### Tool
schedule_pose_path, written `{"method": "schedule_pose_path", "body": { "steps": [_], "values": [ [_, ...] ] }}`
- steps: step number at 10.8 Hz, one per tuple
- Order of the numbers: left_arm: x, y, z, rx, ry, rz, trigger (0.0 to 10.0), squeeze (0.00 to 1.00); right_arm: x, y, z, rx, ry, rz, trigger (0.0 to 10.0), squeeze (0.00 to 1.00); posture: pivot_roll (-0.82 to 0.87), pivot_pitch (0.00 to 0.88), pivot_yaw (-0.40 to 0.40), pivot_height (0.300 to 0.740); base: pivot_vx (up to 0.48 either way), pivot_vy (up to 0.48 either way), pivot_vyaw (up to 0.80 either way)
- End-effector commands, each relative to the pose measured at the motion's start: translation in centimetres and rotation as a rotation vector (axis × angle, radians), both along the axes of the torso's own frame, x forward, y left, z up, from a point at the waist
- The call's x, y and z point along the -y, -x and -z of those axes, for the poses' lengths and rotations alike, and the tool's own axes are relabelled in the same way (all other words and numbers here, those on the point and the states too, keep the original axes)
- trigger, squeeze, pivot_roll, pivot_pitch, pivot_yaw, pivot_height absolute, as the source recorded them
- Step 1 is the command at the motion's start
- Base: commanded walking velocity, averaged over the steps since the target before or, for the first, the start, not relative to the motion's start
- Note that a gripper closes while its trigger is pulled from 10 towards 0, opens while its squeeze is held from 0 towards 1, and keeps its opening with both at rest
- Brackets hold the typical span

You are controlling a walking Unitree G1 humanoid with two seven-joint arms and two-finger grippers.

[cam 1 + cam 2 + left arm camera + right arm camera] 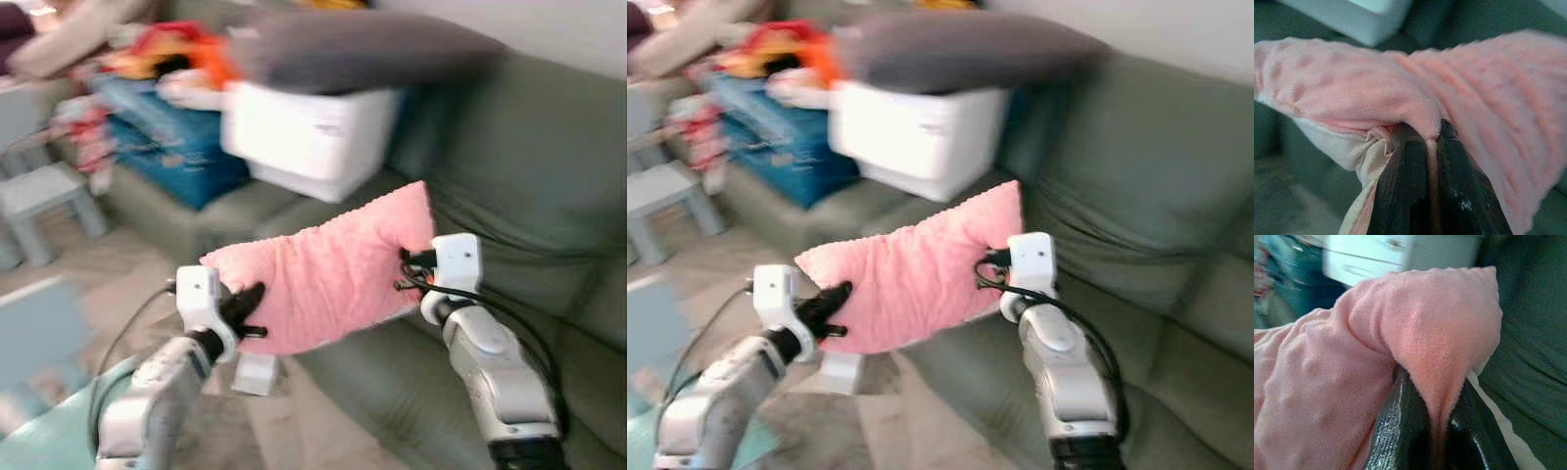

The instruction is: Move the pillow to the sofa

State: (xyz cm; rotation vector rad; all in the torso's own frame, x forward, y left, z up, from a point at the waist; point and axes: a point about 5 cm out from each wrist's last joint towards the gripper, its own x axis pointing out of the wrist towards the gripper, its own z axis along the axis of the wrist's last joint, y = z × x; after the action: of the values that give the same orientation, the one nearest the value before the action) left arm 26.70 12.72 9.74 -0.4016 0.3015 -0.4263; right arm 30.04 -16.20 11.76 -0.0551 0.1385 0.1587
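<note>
two grippers on it: both arms are reaching out in front of the robot, each one holding an end of the pink pillow (328,279)
left gripper (257,315): its black fingers (1415,196) are clamping shut on a pinch of the pillow's lower left edge, pink fabric bunching up between them in the left wrist view
right gripper (404,271): its fingers (1393,431) are squeezing a fold at the pillow's right end, with the cloth draping over both of them in the right wrist view
pillow: it's hanging in the air between the two grippers, tilting so the right corner is riding higher than the left, its dotted pink face turned toward the camera and a paler underside showing at the left pinch
where it is: the pillow is sitting in front of the green sofa (529,186), over the front edge of the seat, and not resting on the cushion
sofa: it's running across the right side and back of the scene, with a white box (313,137) sitting on the seat further along and a dark grey cushion (353,49) lying on top of that box
further left: blue bags (171,142) and a jumble of red and orange things are piling up on the sofa
floor: a small pale stool (49,201) is standing at the left, blurred
</note>
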Motion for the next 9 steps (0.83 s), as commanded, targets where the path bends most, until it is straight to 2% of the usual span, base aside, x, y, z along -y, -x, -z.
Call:
{"method": "schedule_pose_path", "body": {
  "steps": [1, 5, 6, 9],
  "values": [
    [-0.06, -0.07, -0.52, 0.022, -0.005, 0.016, 10.0, 0.00, -0.54, -0.34, -1.14, 0.047, -0.004, -0.013, 10.0, 0.00, -0.16, 0.011, -0.043, 0.740, 0.000, -0.420, 0.00],
    [0.03, -0.03, -0.40, 0.014, -0.001, 0.025, 10.0, 0.00, -0.53, -0.30, -1.05, 0.042, 0.004, -0.013, 10.0, 0.00, -0.16, 0.012, -0.044, 0.740, 0.000, -0.433, 0.00],
    [-0.05, -0.03, -0.41, 0.010, 0.033, 0.005, 10.0, 0.00, -0.56, -0.31, -1.02, 0.041, 0.005, -0.014, 10.0, 0.00, -0.16, 0.012, -0.044, 0.740, 0.000, 0.000, 0.00],
    [-0.16, -0.36, -0.66, 0.007, 0.034, 0.006, 10.0, 0.00, -0.68, -0.34, -0.95, 0.038, 0.007, -0.016, 10.0, 0.00, -0.16, 0.012, -0.043, 0.740, 0.000, 0.000, 0.00]
  ]
}}
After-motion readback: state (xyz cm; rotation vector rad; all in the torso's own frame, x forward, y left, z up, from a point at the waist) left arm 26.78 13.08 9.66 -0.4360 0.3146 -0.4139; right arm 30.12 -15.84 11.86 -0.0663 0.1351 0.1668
